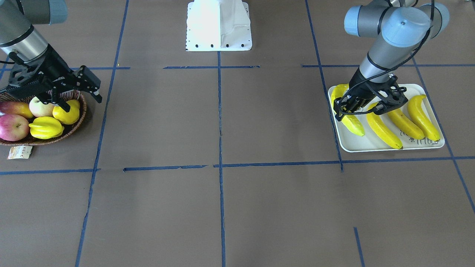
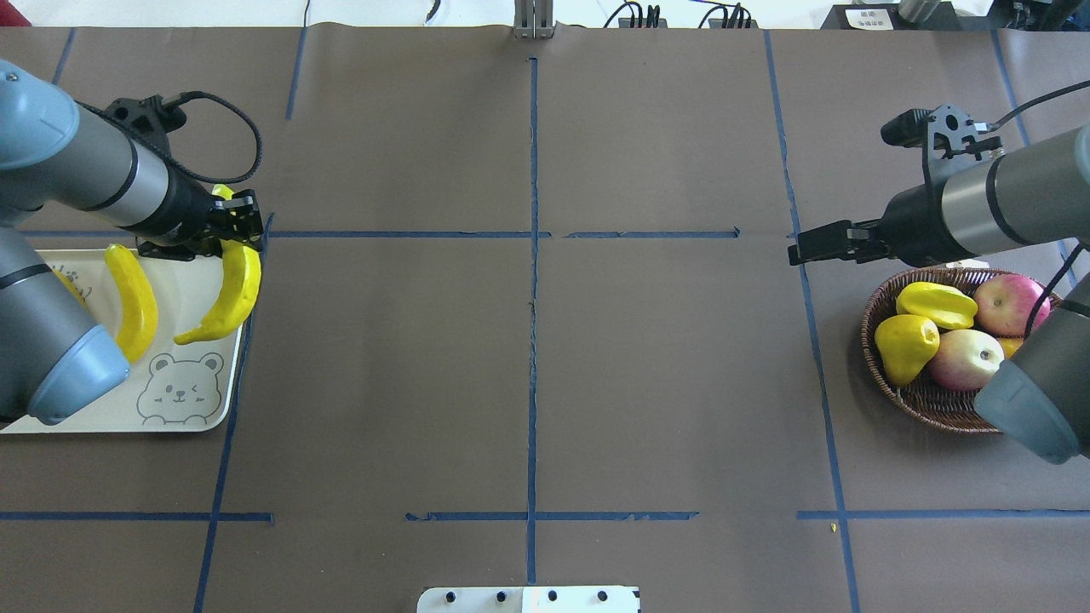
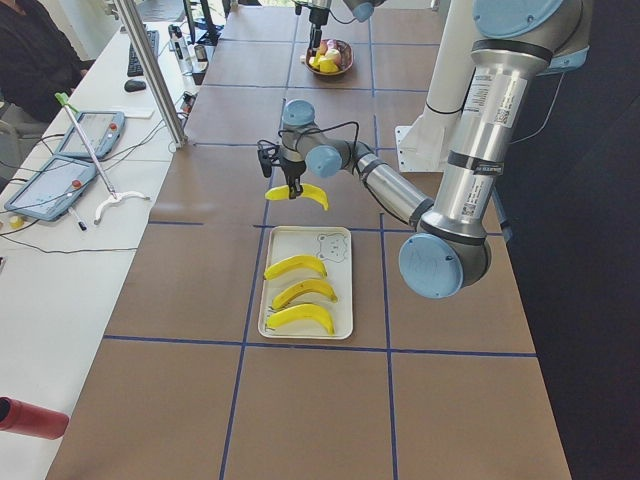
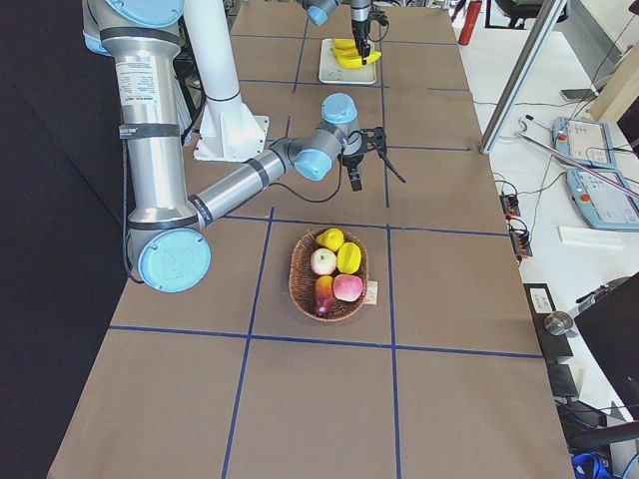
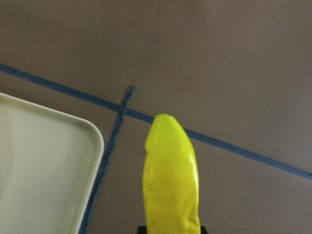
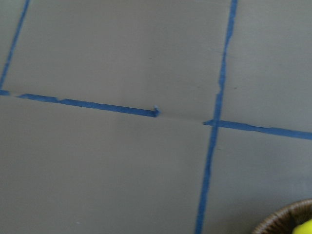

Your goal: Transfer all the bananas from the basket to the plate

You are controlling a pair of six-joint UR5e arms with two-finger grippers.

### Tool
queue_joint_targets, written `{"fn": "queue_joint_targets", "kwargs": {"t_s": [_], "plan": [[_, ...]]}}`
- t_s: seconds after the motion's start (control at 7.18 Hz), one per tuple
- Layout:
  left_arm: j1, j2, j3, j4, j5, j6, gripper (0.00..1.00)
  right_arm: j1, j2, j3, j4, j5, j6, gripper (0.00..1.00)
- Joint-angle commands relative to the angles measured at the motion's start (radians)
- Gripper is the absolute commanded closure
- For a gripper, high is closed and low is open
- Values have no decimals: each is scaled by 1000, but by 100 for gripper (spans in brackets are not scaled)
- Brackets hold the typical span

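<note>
My left gripper (image 1: pixel 347 111) is shut on a yellow banana (image 2: pixel 237 289) and holds it above the inner edge of the cream plate (image 2: pixel 111 409). The banana's tip shows in the left wrist view (image 5: pixel 171 180), beside the plate's corner (image 5: pixel 48 165). Three other bananas (image 1: pixel 404 124) lie side by side on the plate (image 1: pixel 356 146). My right gripper (image 2: pixel 796 251) is open and empty, above the table just beside the wicker basket (image 2: pixel 937 400). No banana shows in the basket.
The basket holds a yellow starfruit (image 2: pixel 937 305), a yellow pear-like fruit (image 2: pixel 904 340) and apples (image 2: pixel 966 358). Its paper tag (image 1: pixel 19 152) lies on the table. The robot's white base (image 1: pixel 219 26) stands at the table's middle edge. Blue tape lines cross the brown table.
</note>
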Motion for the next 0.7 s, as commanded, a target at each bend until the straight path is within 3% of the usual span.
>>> {"fn": "queue_joint_targets", "kwargs": {"t_s": [0.0,0.28,0.42,0.56], "plan": [[9,40,68,-3,15,11,100,99,-12,-33,-104,13,-206,0],[23,42,102,-5,17,16,90,157,-18,-39,-104,97,-210,0],[27,45,108,-10,17,34,16,162,-19,-41,-106,95,-210,0],[29,45,111,-10,17,88,0,161,-19,-45,-106,88,-210,0]]}}
